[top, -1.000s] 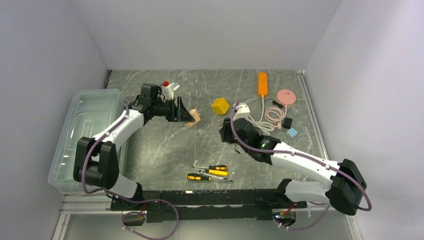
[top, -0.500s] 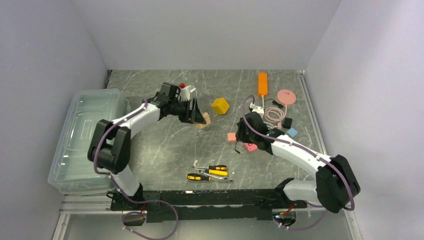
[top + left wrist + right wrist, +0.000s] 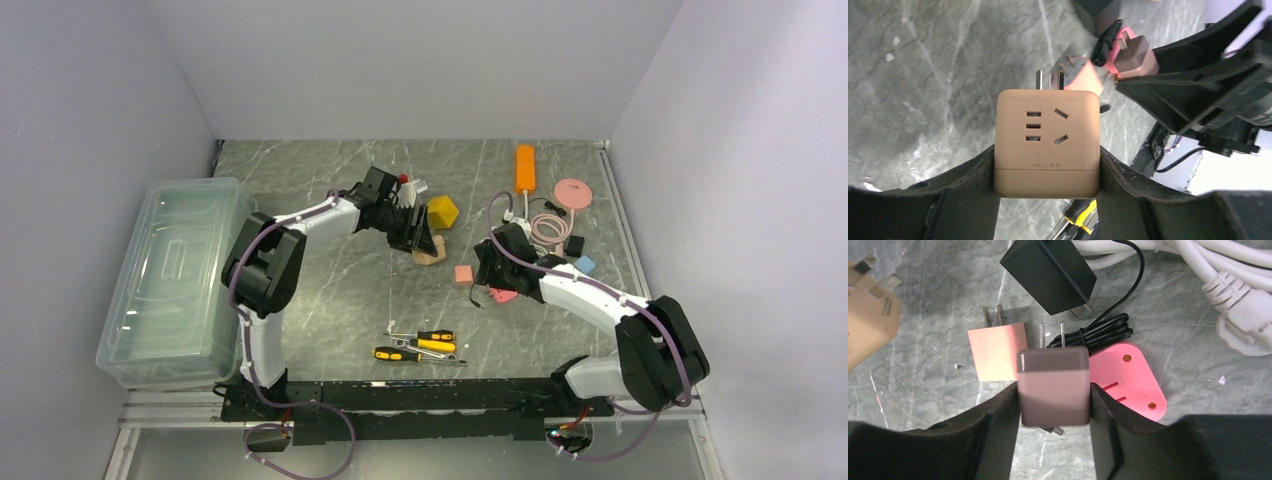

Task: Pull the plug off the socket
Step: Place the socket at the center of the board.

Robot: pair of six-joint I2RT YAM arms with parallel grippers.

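My left gripper [image 3: 422, 243] is shut on a tan cube socket [image 3: 1047, 142], held above the table with its outlets facing the wrist camera and its own prongs pointing away. My right gripper [image 3: 490, 272] is opening around a mauve plug [image 3: 1054, 385] with two prongs showing, just above the table. In the left wrist view the plug [image 3: 1131, 49] is apart from the socket, a short gap between them. In the right wrist view the socket [image 3: 868, 322] is at the upper left.
A salmon plug [image 3: 996, 351], a black adapter with cord [image 3: 1048, 274], a pink plastic piece [image 3: 1130, 382] and white cable [image 3: 1228, 295] lie around the right gripper. Yellow cube [image 3: 441, 212], orange power bank [image 3: 525, 167], screwdrivers [image 3: 420, 347], clear bin [image 3: 180, 280] at left.
My left arm has carried the socket rightward across the table, close to the right gripper. My right gripper shifted right a second ago, uncovering the salmon plug, and has come down closer to the table.
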